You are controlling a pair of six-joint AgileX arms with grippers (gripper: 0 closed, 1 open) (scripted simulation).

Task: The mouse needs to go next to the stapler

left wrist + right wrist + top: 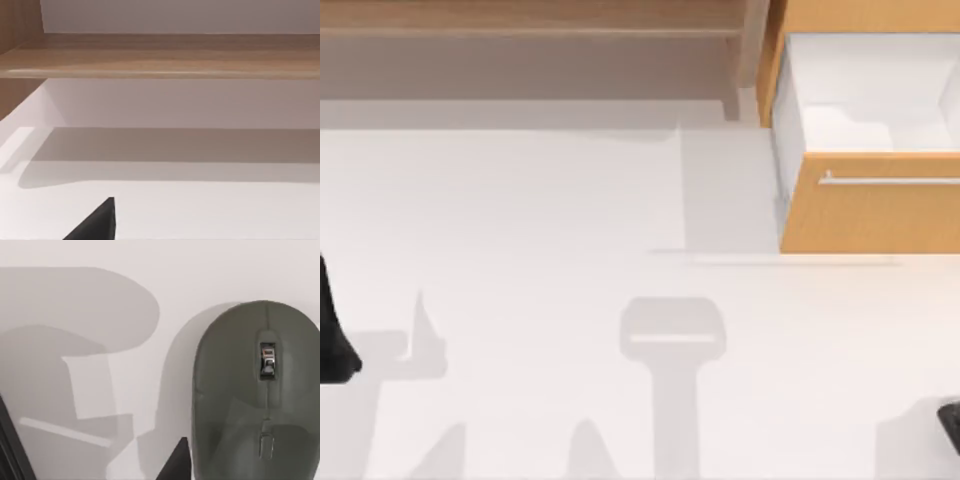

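White bench [520, 200], orange drawer [870, 215] at upper right.
Right hand [172, 465] hovered beside the mouse [255, 390]; grip state unclear.

Mouse [257, 395]: dark grey, domed, glossy, scroll wheel along centre line; lying flat, top side up, on white table surface, casting shadow.

A white table [520, 220] spreads out, crossed by soft grey shadows. Along its far edge runs a wooden shelf [530, 20], and at the far right an orange drawer [870, 215] stands pulled open, its inside white.
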